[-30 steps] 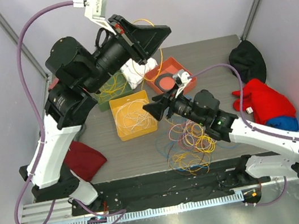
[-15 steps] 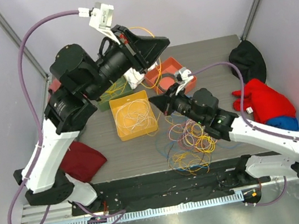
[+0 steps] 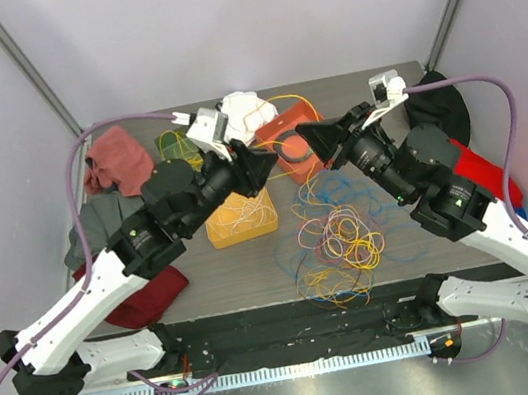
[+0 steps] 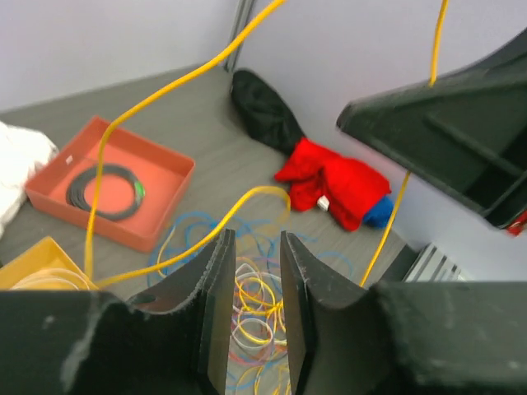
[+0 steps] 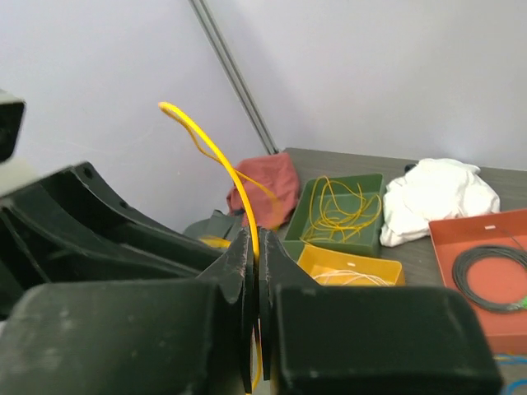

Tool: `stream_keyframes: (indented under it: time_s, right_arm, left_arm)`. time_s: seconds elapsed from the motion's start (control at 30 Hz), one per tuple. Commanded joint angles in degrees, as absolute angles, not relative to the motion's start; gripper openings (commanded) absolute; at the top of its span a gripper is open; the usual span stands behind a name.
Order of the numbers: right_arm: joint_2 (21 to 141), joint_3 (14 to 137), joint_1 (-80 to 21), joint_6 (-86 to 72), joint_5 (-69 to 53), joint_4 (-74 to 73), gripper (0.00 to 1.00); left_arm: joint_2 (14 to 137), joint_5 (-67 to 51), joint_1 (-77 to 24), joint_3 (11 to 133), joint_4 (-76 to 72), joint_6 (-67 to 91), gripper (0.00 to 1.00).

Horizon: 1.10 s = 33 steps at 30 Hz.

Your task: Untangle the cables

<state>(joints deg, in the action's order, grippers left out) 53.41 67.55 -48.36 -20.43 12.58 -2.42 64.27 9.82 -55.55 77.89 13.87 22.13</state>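
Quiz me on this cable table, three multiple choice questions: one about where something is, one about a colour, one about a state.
1. Where does the black coil lie?
A) in the orange tray
B) in the green bin
C) on the red cloth

2. What colour is the cable that the right gripper pinches?
A) blue
B) yellow
C) pink

3. How do the left gripper's jaws stand?
A) pressed together
B) apart with a gap
C) out of view

Answers:
1 A: the left wrist view shows the coil on the tray's floor.
2 B: it rises yellow from between the shut fingers in the right wrist view.
3 B: the cable pile shows through the gap.
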Motion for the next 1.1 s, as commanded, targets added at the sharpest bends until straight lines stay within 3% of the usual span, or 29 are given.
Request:
stream_keyframes:
  time_s: [0.0, 0.2, 0.57, 0.7, 1.07]
  right_arm:
    - [54.4, 71.2, -48.5, -19.2, 13.7, -9.4, 0.01]
    - [54.5, 70.1, -48.5, -20.7, 13.2, -10.3, 0.01]
    - [54.4, 71.4, -48.5, -21.3, 12.7, -11.3, 0.01]
    - [54.1, 72.7, -48.5, -21.1, 12.5, -11.9, 0.01]
    - [54.5, 80.8, -48.5, -20.3, 10.8, -15.1, 0.01]
  left_arm:
    - [61.8, 7.7, -55.7, 72.3, 2.1, 21.3, 0.34]
    - [61.4, 3.7, -55.7, 69.3, -5.0, 22.1, 0.38]
    - [60.5, -3.6, -55.7, 61.2, -14.2, 22.8, 0.62]
    - [58.5, -2.2, -55.7, 56.8, -17.8, 21.7, 0.71]
    - [53.4, 6.9, -55.7, 44.5, -27.0, 17.9, 0.80]
